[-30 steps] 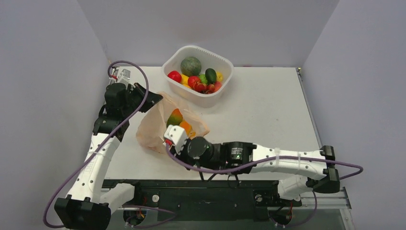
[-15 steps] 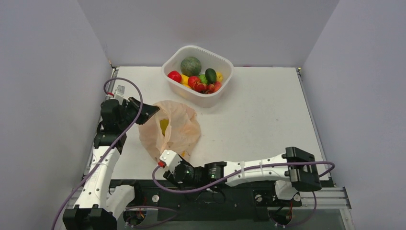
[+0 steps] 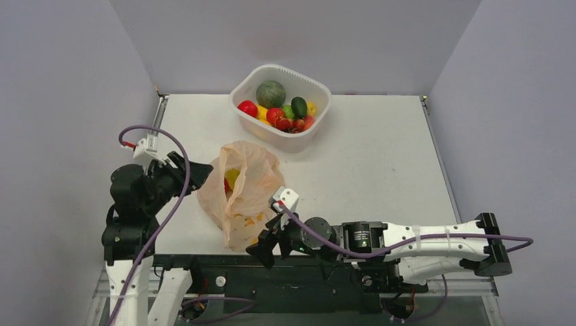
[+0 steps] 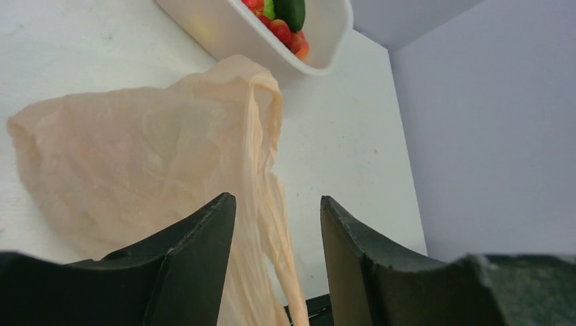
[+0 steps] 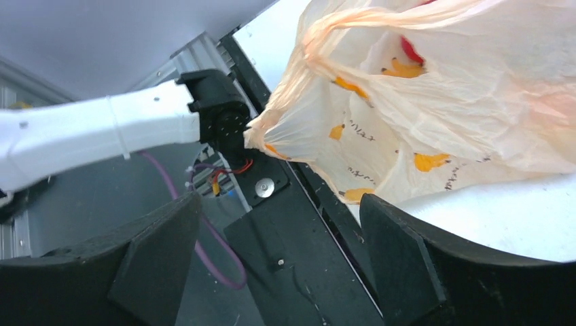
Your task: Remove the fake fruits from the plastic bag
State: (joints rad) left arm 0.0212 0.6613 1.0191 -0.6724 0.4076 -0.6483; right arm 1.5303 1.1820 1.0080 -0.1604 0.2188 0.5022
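Left arm [image 3: 126, 219] folded upright, left gripper [image 4: 278, 204] fingers parted. Right arm [image 3: 421, 239] stretched low leftward, right gripper [image 5: 280, 200] spread wide.

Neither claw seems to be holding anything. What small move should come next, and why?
Probably the right gripper should ease forward and close on the near end of the plastic bag, then lift. Its jaws stand open just before that corner, and a yellow-green fruit sits inside the bag's mouth.
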